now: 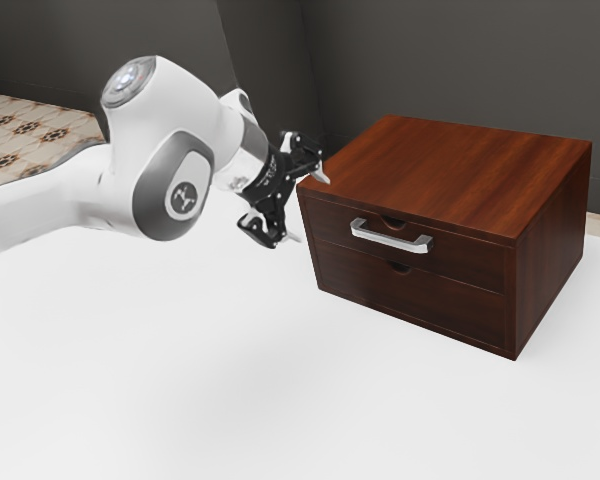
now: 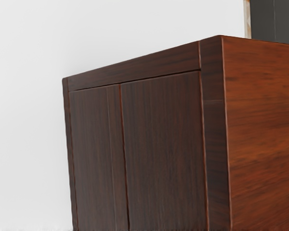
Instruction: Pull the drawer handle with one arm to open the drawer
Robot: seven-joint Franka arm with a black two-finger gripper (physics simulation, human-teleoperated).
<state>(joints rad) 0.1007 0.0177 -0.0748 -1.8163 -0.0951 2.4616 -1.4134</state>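
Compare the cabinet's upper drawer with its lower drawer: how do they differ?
The upper drawer carries a silver handle; the lower drawer shows none. The upper drawer sits level with the open gripper; the lower drawer lies below it. Both are dark wood and look shut.

No legible txt, labels, nos. — none.

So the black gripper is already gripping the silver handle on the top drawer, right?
Not quite. In the exterior view the gripper is open and apart from the silver handle, beside the corner of the cabinet at that view's left. The handle is indeed on the top drawer.
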